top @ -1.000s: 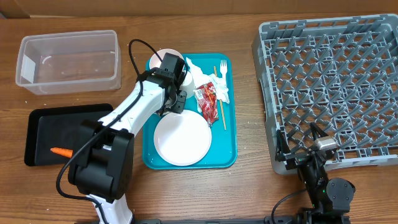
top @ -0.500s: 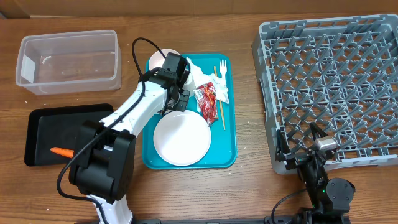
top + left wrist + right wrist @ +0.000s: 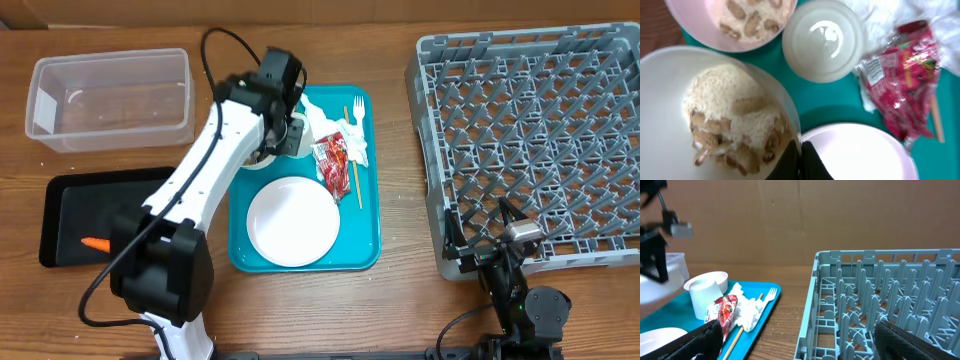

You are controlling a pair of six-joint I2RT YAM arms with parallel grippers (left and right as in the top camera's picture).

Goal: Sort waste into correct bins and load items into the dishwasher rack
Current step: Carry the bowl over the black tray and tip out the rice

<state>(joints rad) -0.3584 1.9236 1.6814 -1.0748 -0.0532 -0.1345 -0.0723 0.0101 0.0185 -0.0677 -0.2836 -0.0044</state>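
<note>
From overhead: one piece of waste sorted so far, judging by the orange carrot (image 3: 97,243) lying in the black tray (image 3: 60,200) at near left. Nothing visible in the clear tub (image 3: 110,140) at far left, nothing in the grey dishwasher rack (image 3: 425,150) at right. Left on the teal tray (image 3: 365,250) in the middle: round plate (image 3: 293,222), red-and-white wrapper (image 3: 333,158), crumpled napkins (image 3: 358,150), fork (image 3: 357,112), wooden stick (image 3: 355,190). Left arm (image 3: 215,150) stretched over the teal tray's far left corner, hiding most of what sits there. From the left wrist: left gripper (image 3: 800,152) pinched together on the rim of a pale bowl (image 3: 665,85) heaped with beige food scraps (image 3: 725,115); a second bowl (image 3: 700,32) with more scraps just beyond it, the small cup (image 3: 822,40) to the right of that. From the right wrist: right gripper (image 3: 797,335) spread wide, holding nothing, parked low by the rack's near left corner; held bowl at the far left edge, apparently raised off the teal tray. Most of the job remaining, then: scraps, napkins and wrapper to bin, every dish to rack. Against a second earlier: left wrist now farther back and seemingly higher, far bowl now covered by it where it showed plainly before, plate's far edge now uncovered; carrot, tub, rack and right arm unmoved.
</note>
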